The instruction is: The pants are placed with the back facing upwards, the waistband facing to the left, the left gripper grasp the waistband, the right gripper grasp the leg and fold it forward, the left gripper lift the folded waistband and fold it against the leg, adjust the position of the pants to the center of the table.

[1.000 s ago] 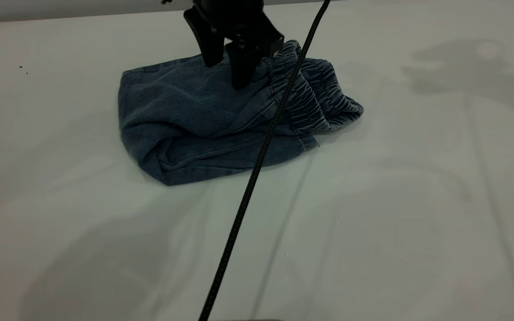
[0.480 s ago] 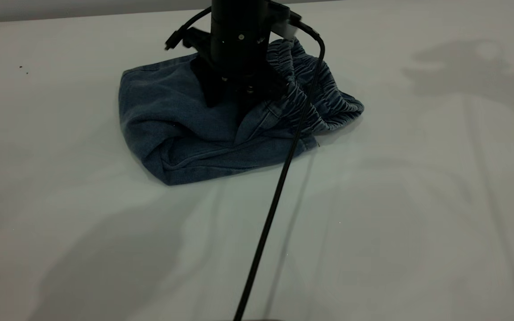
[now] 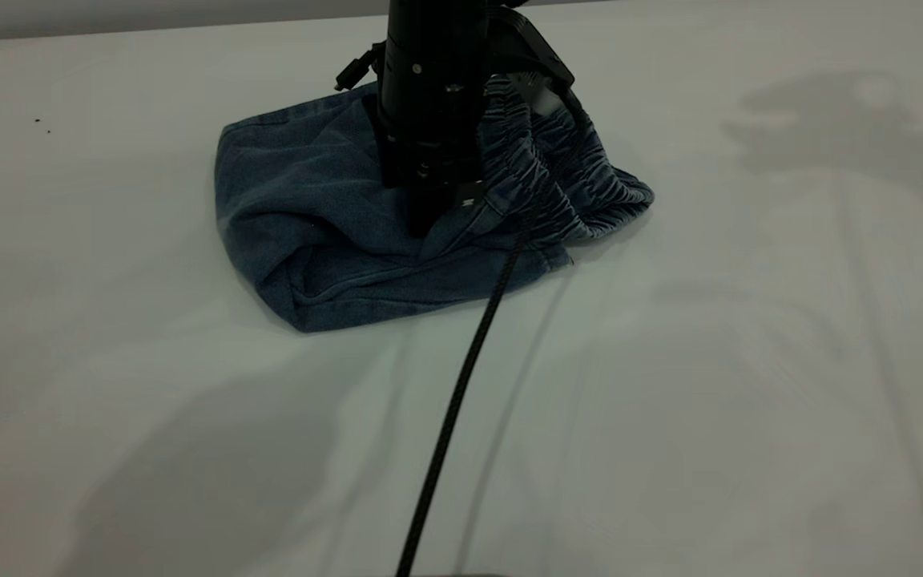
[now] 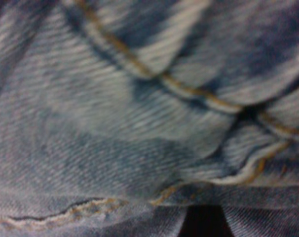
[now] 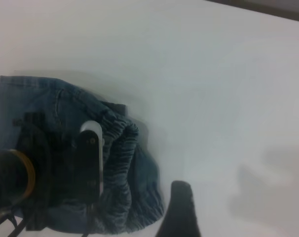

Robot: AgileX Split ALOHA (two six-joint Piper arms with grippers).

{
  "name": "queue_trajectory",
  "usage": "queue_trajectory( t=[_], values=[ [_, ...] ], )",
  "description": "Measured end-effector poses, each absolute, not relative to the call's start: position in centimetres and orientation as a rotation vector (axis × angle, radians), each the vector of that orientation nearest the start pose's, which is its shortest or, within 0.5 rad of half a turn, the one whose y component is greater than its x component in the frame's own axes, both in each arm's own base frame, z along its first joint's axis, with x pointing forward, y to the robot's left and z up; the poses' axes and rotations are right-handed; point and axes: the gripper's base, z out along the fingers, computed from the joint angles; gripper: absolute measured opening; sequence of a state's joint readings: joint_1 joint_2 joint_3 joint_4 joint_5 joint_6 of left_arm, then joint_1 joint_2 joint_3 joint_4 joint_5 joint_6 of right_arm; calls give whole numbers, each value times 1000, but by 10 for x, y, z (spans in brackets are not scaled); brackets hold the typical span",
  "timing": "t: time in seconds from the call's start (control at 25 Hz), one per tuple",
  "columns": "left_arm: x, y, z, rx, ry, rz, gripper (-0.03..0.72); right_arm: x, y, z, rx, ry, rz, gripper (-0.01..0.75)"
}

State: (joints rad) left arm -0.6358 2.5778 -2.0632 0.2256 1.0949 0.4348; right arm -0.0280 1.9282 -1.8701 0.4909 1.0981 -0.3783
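The pants [image 3: 349,232] lie as a folded bundle on the far half of the table [image 3: 710,385], somewhat left of its middle, with the ruffled waistband [image 3: 566,184] doubled over toward the right of the bundle. The left gripper [image 3: 429,216] stands straight down on the denim just beside the waistband, its black cable [image 3: 461,385] trailing toward the near edge; the arm's body hides the fingertips, so whether they are parted or pinching cloth cannot be told. The left wrist view is filled with denim and orange seam stitching pressed right against the lens, which suggests the tool is down in the fabric. The right gripper [image 5: 181,212] hangs well clear above the table — only one dark finger shows in its own wrist view, so its state cannot be told either. The folds look finished and the step in hand is probably pressing the bundle down in place. To do that well, the left gripper should press all layers rather than only the top one, and lift away slowly so the fold does not spring open. No containers are in view.
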Motion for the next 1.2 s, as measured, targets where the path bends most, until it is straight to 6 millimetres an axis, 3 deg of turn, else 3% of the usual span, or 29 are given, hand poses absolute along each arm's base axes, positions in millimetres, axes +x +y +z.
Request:
queue_trajectory(
  t=[0.2, 0.32, 0.44, 0.6, 0.8, 0.96, 1.12, 1.2],
  values=[
    [412, -279, 71, 1770, 2570, 346, 444, 429, 26, 333, -297, 2500, 491, 510],
    [417, -284, 88, 1658, 2574, 334, 444, 430, 26, 334, -298, 2496, 490, 510],
    [424, -289, 129, 1441, 2571, 293, 444, 428, 27, 342, -319, 2495, 495, 510],
    [423, -288, 193, 1215, 2532, 231, 444, 412, 29, 371, -359, 2484, 511, 510],
    [412, -280, 261, 935, 2503, 136, 444, 369, 32, 430, -318, 2371, 531, 510],
    [393, -266, 322, 851, 2414, 80, 444, 324, 33, 476, -279, 2269, 514, 510],
    [358, -240, 373, 807, 2356, 48, 444, 270, 35, 507, -249, 2186, 511, 510],
    [336, -224, 386, 796, 2364, 45, 444, 244, 35, 507, -246, 2183, 513, 510]
  ],
)
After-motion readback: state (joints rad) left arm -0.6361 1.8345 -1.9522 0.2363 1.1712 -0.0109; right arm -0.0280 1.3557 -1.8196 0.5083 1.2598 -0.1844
